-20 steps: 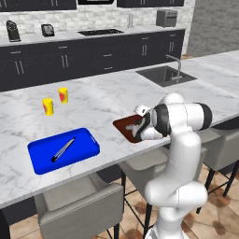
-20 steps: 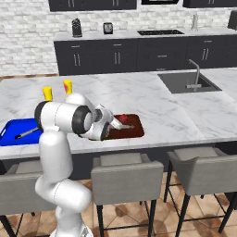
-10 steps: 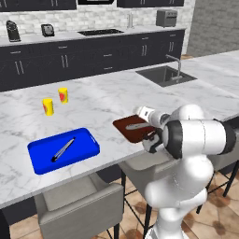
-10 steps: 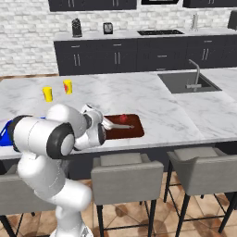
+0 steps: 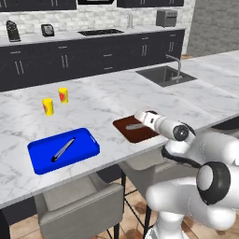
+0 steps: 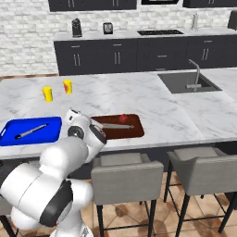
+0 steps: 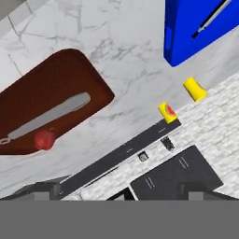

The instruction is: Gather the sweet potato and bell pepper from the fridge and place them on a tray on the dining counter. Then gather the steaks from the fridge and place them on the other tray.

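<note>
The red bell pepper (image 6: 123,118) (image 7: 44,139) lies on a brown tray (image 5: 133,133) (image 6: 118,133) (image 7: 56,79) beside a long grey utensil (image 7: 51,116). This tray sits near the front edge of the marbled dining counter (image 5: 107,105) (image 6: 157,109). Left of it a blue tray (image 5: 63,150) (image 6: 30,131) (image 7: 186,37) holds a thin grey tool. My gripper (image 5: 140,115) (image 6: 73,115) (image 7: 119,189) hovers by the brown tray's near edge, open, holding nothing. The sweet potato, steaks and fridge are out of view.
Two yellow containers (image 5: 47,106) (image 5: 63,95) stand on the counter behind the blue tray. A sink with a tap (image 5: 163,74) (image 6: 187,83) is set in at the right. Grey stools (image 5: 74,205) (image 6: 122,178) line the counter's front. Dark cabinets run along the back wall.
The arm has folded down low and swung toward the cameras. The hand has drawn back from over the brown tray toward the counter's front edge, still open.
</note>
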